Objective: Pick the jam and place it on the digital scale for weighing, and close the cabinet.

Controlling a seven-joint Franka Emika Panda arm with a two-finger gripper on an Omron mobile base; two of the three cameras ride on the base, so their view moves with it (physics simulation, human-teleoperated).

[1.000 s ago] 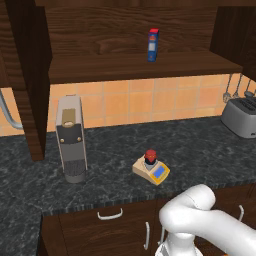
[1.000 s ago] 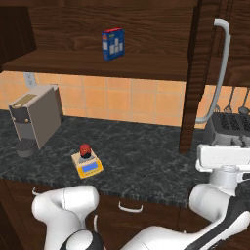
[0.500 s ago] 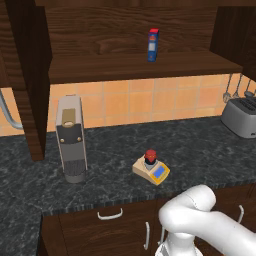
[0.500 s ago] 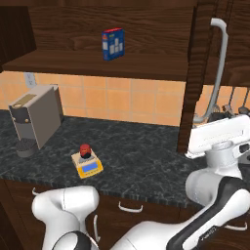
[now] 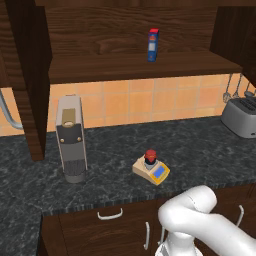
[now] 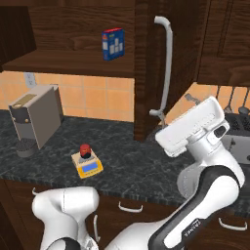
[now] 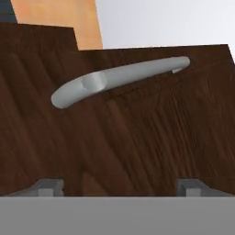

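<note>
The jam [image 5: 150,156] [image 6: 85,150], a small dark jar with a red lid, stands on the tan digital scale [image 5: 156,174] [image 6: 89,167] on the dark counter. The cabinet [image 5: 125,30] above hangs with both doors swung out. My white hand [image 6: 195,124] is raised beside the right door [image 6: 149,58], just below its long silver handle [image 6: 167,63]. In the hand view my gripper [image 7: 119,187] faces the door's brown face [image 7: 119,133] under that handle [image 7: 114,78]. Its fingertips [image 7: 48,186] are wide apart, open, with nothing between them.
A blue carton [image 5: 153,45] [image 6: 112,44] stands on the cabinet shelf. The grey coffee machine [image 5: 71,140] [image 6: 34,117] is at the counter's left, a toaster [image 5: 241,116] at its right. The left door [image 5: 30,75] juts over the counter. Drawers [image 5: 110,215] run below.
In the right base view my hand has risen and moved left to the right door. That door's handle now sits further left and more of its face shows. Jam and scale are unmoved.
</note>
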